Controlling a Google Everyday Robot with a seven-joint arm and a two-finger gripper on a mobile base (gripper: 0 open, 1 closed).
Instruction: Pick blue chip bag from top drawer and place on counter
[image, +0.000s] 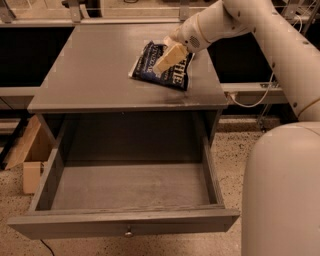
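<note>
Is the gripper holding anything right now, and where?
Cannot tell: the gripper is over the middle of the blue chip bag, which lies on the counter.

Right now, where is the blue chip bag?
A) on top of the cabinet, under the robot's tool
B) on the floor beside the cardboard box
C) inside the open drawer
A: the blue chip bag rests on the counter with the tool above it, and no bag shows in the open drawer below.
</note>
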